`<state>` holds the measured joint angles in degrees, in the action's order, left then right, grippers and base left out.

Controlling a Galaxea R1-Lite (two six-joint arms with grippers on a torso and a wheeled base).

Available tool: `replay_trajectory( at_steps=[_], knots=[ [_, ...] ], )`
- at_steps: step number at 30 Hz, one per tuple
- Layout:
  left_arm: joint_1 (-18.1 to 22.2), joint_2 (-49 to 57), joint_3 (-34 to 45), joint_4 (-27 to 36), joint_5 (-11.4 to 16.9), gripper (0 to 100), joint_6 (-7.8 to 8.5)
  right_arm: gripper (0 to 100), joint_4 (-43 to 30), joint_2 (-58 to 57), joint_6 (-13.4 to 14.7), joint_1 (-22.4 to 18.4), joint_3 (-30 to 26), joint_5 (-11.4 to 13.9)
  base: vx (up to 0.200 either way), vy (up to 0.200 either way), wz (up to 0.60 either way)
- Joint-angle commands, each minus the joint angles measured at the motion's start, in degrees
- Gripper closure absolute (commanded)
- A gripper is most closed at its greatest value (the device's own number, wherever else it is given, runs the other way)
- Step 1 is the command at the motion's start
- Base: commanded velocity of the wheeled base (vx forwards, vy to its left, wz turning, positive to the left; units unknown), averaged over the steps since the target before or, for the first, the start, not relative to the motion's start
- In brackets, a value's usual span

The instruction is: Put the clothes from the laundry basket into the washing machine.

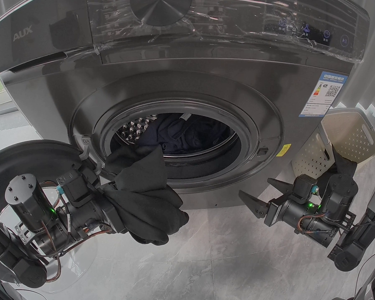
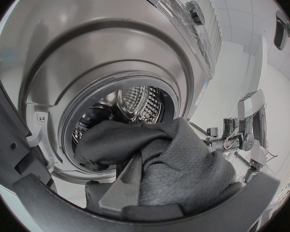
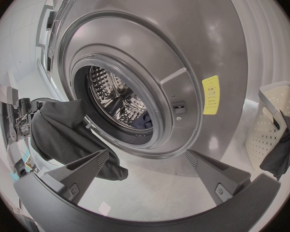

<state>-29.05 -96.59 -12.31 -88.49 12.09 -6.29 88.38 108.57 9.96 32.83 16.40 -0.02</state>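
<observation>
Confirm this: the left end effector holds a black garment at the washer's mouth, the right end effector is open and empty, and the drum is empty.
Wrong on the drum: the head view shows dark blue clothes inside it. The left end effector does hold the black garment, and the right end effector is open and empty.

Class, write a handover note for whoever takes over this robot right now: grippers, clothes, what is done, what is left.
Left gripper: shut on a black garment in front of the washing machine opening's lower rim, hanging outside.
Right gripper: open, empty, near the laundry basket.
Done: dark clothes lie in the drum.
Left: probably push this garment in; another dark garment hangs over the basket's edge.
</observation>
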Motion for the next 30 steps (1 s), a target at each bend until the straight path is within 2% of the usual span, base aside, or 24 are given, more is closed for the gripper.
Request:
replay_trajectory(
  at_steps=[1, 5, 7, 13, 24, 30],
  knots=[
    [-0.13, -0.8, 0.1, -0.01, -0.05, 100, -0.04, 0, 0.04, -0.11, -0.03, 0.83, -0.58, -0.06, 0.0, 0.0, 0.0],
    [-1.36, -1.15, -0.87, -0.1, -0.14, 100, -0.04, 0, 0.04, -0.11, -0.03, 1.36, -0.66, -0.06, 0.0, 0.0, 0.0],
    [-3.56, -1.68, -2.28, -0.1, -0.58, 100, -0.21, 0, 0.04, -0.73, 0.06, 2.41, -0.66, -0.06, 0.0, 0.0, 0.0],
    [-6.63, -9.85, -11.07, -0.1, -1.02, 100, -0.21, 0, -0.05, -1.34, 0.24, 4.96, -0.93, -0.33, 0.0, 0.0, 0.0],
    [-4.61, -23.12, -23.9, -0.1, -4.97, 100, -0.04, 0, -0.05, -0.99, 0.41, 6.72, -1.02, -0.59, 0.0, 0.0, 0.0],
    [-3.21, -31.56, -37.08, 0.25, -7.79, 100, -0.39, 0, -0.05, -0.9, 0.41, 6.72, -1.02, -0.5, 0.0, 0.0, 0.0]
  ],
)
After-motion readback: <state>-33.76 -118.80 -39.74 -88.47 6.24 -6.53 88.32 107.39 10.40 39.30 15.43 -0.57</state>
